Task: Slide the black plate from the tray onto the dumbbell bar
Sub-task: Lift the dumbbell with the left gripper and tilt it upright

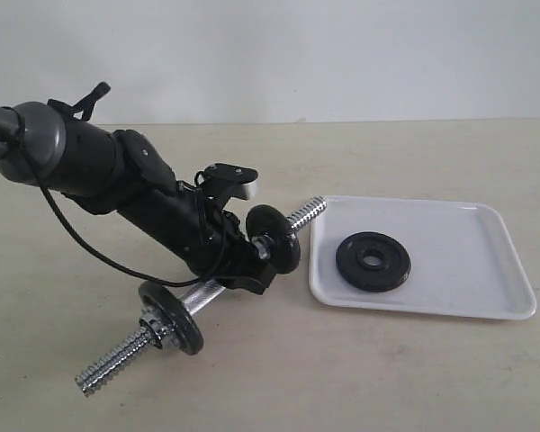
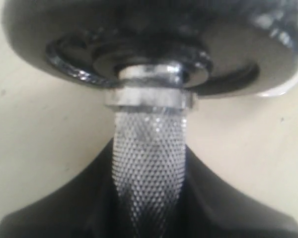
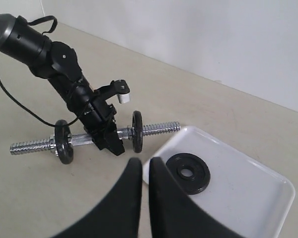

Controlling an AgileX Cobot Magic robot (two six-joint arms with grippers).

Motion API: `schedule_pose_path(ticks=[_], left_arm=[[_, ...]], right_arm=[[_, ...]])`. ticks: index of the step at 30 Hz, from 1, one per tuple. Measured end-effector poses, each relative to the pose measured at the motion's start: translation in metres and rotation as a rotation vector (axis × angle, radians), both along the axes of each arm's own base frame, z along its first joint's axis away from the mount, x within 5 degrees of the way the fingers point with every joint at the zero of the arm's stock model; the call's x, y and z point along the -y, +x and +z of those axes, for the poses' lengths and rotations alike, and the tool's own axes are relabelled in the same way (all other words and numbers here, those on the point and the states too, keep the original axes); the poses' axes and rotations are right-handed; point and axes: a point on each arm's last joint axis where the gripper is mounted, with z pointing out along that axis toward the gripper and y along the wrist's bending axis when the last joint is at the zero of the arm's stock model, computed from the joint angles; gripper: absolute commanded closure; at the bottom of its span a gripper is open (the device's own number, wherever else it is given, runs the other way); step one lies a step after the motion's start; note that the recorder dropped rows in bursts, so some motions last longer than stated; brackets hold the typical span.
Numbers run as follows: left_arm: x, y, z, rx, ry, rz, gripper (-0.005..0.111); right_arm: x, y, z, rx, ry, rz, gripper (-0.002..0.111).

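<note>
**Q:** What may go wrong from here?

**Me:** The biggest matter is the dumbbell bar (image 1: 202, 294). My left gripper (image 1: 252, 274) is clamped on its middle. In the exterior view the bar lies slanted from 8 o'clock to 2 o'clock. If that hold turns or slips while I push, I think the thread will miss the hole.

Next is the black plate (image 1: 373, 261). It lies flat in the tray (image 1: 459, 256), in the 9 o'clock half. A flat disc is hard to pinch, so my fingers may slide off it or shove it against the rim.

My right gripper (image 3: 144, 163) is well apart from the plate. Its fingers are almost together and hold nothing, so it must open first.

The smallest matter is the fit. The hole is small and the thread is coarse, so I judge a tilted plate can jam.

**Q:** And the room for moving?

**Me:** The counter (image 1: 387, 378) is bare at 6 o'clock of the tray. The tray has bare floor from the plate toward 3 o'clock.

The tight place is the threaded end (image 1: 308, 212). Its tip is at the tray's 10 o'clock corner, and I cannot tell whether it touches. A mounted disc (image 1: 274, 238) stands close behind it, so only a short piece of thread is free.
</note>
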Motion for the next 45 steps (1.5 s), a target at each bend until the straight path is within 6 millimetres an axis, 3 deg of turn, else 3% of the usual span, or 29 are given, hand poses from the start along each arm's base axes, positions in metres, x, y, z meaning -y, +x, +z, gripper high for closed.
schedule_pose_path(ticks=[7,22,28,36,45], left_arm=[[-0.007,-0.001,0.002,-0.009,0.051,-0.001,0.103],[-0.010,-0.010,0.020,0.009,0.089,-0.051,0.103],[-0.010,-0.018,0.025,-0.011,0.102,-0.095,0.103],[-0.009,-0.023,0.057,0.044,0.089,-0.100,0.103],[-0.008,-0.029,0.071,0.039,0.083,-0.126,0.103]], right_arm=[[-0.001,0.007,-0.001,-0.024,0.017,0.006,0.107],[-0.004,0.057,-0.016,-0.207,0.049,0.023,0.107],[-0.004,0.060,-0.015,-0.190,0.038,0.031,0.107],[-0.004,0.060,-0.015,-0.189,0.036,0.032,0.107],[-0.004,0.060,-0.015,-0.189,0.036,0.032,0.107]])
